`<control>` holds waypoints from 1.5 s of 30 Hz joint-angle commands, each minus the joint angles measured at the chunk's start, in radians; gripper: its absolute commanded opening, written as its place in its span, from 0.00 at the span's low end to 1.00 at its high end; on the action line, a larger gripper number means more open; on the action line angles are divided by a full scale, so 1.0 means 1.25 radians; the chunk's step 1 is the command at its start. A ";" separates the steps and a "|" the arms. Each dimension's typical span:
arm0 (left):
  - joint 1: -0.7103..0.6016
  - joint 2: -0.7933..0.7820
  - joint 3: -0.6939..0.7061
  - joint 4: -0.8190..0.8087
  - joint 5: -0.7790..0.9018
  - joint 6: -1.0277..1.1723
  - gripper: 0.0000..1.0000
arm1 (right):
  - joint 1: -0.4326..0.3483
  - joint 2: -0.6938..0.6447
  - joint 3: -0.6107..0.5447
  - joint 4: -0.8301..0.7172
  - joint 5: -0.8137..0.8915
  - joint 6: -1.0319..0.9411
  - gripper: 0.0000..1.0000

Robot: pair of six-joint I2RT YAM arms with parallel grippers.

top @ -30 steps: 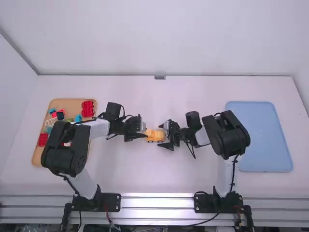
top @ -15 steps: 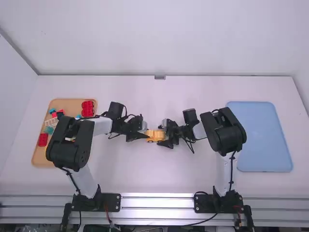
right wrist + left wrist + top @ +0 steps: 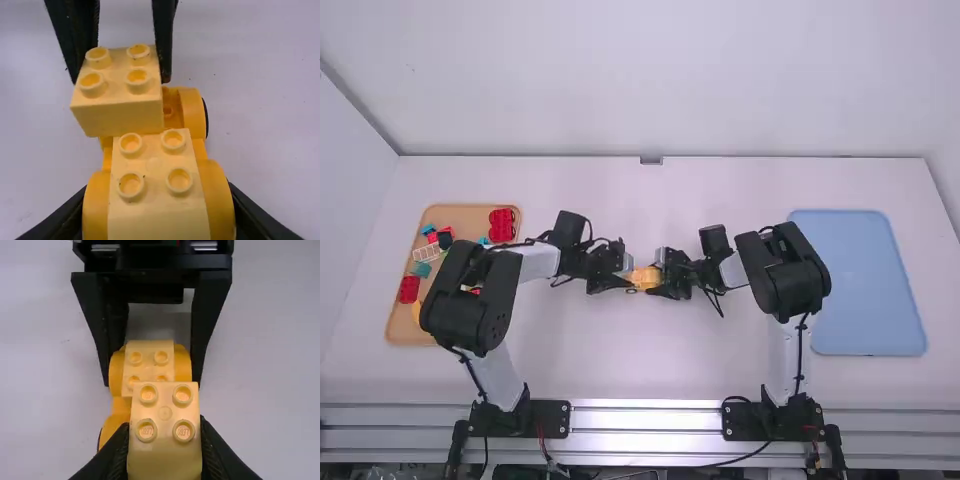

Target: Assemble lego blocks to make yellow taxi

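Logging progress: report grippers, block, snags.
Left gripper clamping yellow block. Right gripper clamping wheeled base. Snag: block sits askew to base.

Your left arm and right arm pair white links with chunky, rounded black joints and thin black cables. Screw-dotted black base plates sit at seven and five o'clock. Your left pincer and right pincer are black and tapered.

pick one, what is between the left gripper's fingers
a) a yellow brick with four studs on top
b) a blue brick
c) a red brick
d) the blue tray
a, the left gripper has a finger on each side of a yellow brick with four studs on top
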 commanded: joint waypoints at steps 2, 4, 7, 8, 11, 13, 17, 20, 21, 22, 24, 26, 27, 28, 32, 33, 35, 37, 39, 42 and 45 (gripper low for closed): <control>0.005 0.012 0.014 0.000 0.009 -0.007 0.03 | -0.002 0.011 -0.001 -0.009 0.017 -0.021 0.49; 0.002 0.012 0.015 0.000 -0.011 -0.025 0.03 | -0.002 0.011 -0.001 -0.011 0.016 -0.021 0.49; 0.002 0.014 0.015 -0.001 -0.040 -0.035 0.03 | -0.002 0.011 0.002 -0.019 0.014 -0.025 0.50; 0.002 0.014 0.015 -0.001 -0.039 -0.034 0.03 | -0.001 0.011 0.003 -0.020 0.014 -0.025 0.50; 0.002 0.027 0.015 0.010 -0.037 -0.034 0.03 | -0.001 0.011 0.007 -0.029 0.014 -0.024 0.50; 0.002 0.038 0.015 0.021 -0.038 -0.035 0.03 | -0.002 0.011 0.006 -0.029 0.014 -0.024 0.50; 0.002 0.060 0.015 0.036 -0.012 -0.036 0.04 | -0.002 0.011 0.006 -0.029 0.014 -0.024 0.50; 0.002 0.061 0.015 0.020 -0.016 -0.035 0.03 | -0.002 0.011 0.005 -0.023 0.015 -0.024 0.52; 0.001 0.061 0.015 0.018 -0.017 -0.032 0.03 | -0.002 0.011 0.005 -0.023 0.014 -0.024 0.52; 0.002 0.061 0.015 0.006 -0.017 -0.016 0.02 | -0.002 0.011 0.006 -0.023 0.014 -0.024 0.52; 0.001 0.060 0.015 -0.014 -0.014 0.009 0.02 | -0.002 0.011 0.008 -0.023 0.015 -0.021 0.53; 0.002 0.060 0.015 -0.021 -0.018 0.009 0.02 | -0.002 0.011 0.007 -0.023 0.014 -0.021 0.54; 0.002 0.060 0.015 -0.021 -0.018 0.009 0.02 | -0.002 0.011 0.007 -0.023 0.014 -0.021 0.53; 0.002 0.060 0.015 -0.021 -0.018 0.009 0.02 | -0.002 0.011 0.007 -0.023 0.014 -0.021 0.54; -0.002 0.060 0.015 -0.005 -0.060 -0.012 0.02 | -0.001 0.011 0.007 -0.023 0.013 -0.021 0.54; -0.009 0.060 0.015 0.002 -0.082 -0.031 0.02 | -0.001 0.011 0.006 -0.023 0.010 -0.021 0.54; -0.016 0.060 0.015 0.003 -0.089 -0.033 0.06 | -0.001 0.011 0.006 -0.023 0.011 -0.021 0.55; -0.025 0.060 0.015 0.006 -0.089 -0.033 0.25 | -0.001 0.011 0.006 -0.023 0.011 -0.021 0.55; -0.031 0.060 0.015 0.013 -0.079 -0.033 0.49 | -0.001 0.011 0.006 -0.023 0.011 -0.021 0.55; -0.033 0.058 0.016 0.034 -0.041 -0.033 0.64 | -0.001 0.011 0.006 -0.023 0.011 -0.021 0.56; -0.033 0.044 0.020 0.037 -0.028 -0.033 0.63 | -0.002 0.011 0.006 -0.023 0.012 -0.021 0.56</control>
